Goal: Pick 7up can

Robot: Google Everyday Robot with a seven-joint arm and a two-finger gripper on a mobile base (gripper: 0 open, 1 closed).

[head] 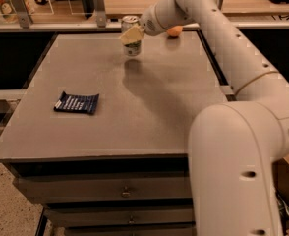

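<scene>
The 7up can [131, 47] stands upright at the far middle of the grey table [149, 107], with a silver top and a white and green label. My gripper [132, 34] reaches in from the right and is closed around the can's upper half, with one cream finger [131, 35] across its front. The can's base is very close to the table top; I cannot tell whether it touches.
A round orange fruit [174, 31] lies at the far edge, just right of the gripper and behind the arm. A flat dark-blue snack packet [76, 103] lies at the left. My white arm [243, 77] spans the table's right side. A railing and a shelf run behind the table.
</scene>
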